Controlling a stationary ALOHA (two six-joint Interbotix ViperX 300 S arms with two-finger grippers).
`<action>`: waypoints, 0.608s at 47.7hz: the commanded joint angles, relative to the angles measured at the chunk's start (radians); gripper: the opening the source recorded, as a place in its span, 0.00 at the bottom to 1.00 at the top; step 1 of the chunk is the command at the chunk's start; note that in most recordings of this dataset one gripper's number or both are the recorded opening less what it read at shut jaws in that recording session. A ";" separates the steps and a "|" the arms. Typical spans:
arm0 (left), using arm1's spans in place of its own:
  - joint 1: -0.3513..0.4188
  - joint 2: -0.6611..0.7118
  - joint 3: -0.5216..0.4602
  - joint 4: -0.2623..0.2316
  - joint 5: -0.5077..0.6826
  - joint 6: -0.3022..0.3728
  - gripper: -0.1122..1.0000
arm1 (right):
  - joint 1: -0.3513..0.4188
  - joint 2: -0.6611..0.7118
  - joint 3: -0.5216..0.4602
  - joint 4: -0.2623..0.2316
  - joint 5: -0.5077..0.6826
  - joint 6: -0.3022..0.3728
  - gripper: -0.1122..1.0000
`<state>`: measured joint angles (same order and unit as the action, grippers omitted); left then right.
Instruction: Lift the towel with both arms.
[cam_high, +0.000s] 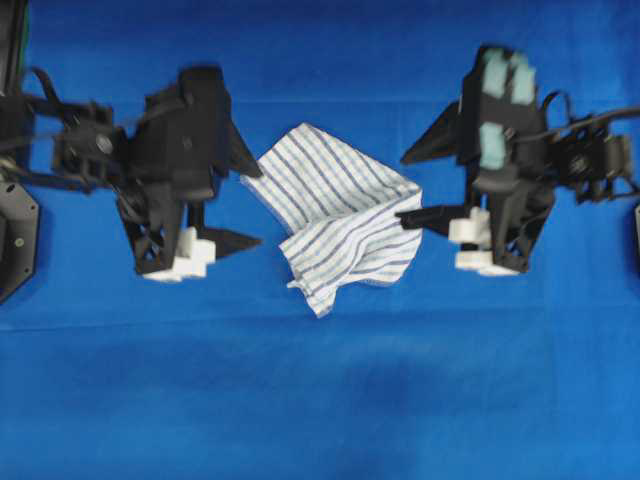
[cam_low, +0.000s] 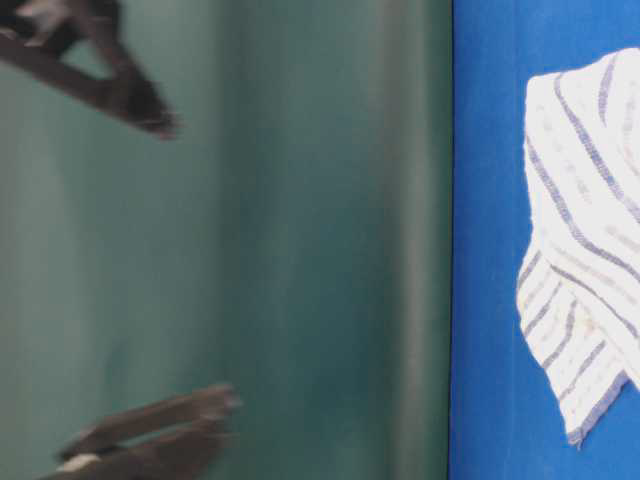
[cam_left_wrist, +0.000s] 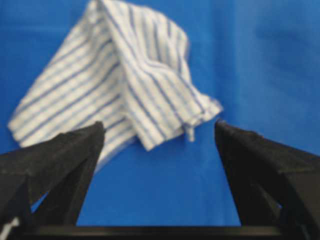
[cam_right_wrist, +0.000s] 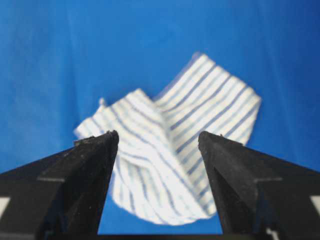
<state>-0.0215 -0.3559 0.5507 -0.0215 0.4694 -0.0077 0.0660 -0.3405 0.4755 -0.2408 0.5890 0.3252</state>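
Blue cloth table cover (cam_high: 320, 400) fills the overhead view, bare on every side of the work. At the left, the left gripper (cam_high: 250, 202), black with pointed wedge fingers and white plastic blocks, stands with jaws spread wide and holds nothing; its upper fingertip sits just beside the towel's left edge. In the middle lies the towel (cam_high: 335, 215), a thin white cloth with blue and grey stripes, crumpled and folded on itself, flat on the cover. At the right, the right gripper (cam_high: 405, 187), of the same make, is likewise wide open and empty, its lower finger over the towel's right edge. No lift shows: both grasps and the raise appear to remain. Open cover surrounds the towel, so both approaches look unobstructed.
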 joint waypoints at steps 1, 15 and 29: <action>-0.014 0.011 0.035 -0.002 -0.089 0.002 0.92 | 0.008 0.021 0.029 0.002 -0.046 0.011 0.70; -0.018 0.135 0.156 -0.003 -0.336 0.002 0.92 | 0.034 0.196 0.133 0.008 -0.207 0.081 0.70; -0.029 0.337 0.212 -0.006 -0.560 0.000 0.92 | 0.049 0.382 0.172 0.012 -0.365 0.115 0.70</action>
<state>-0.0399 -0.0460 0.7670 -0.0245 -0.0383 -0.0077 0.1104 0.0276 0.6535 -0.2301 0.2531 0.4357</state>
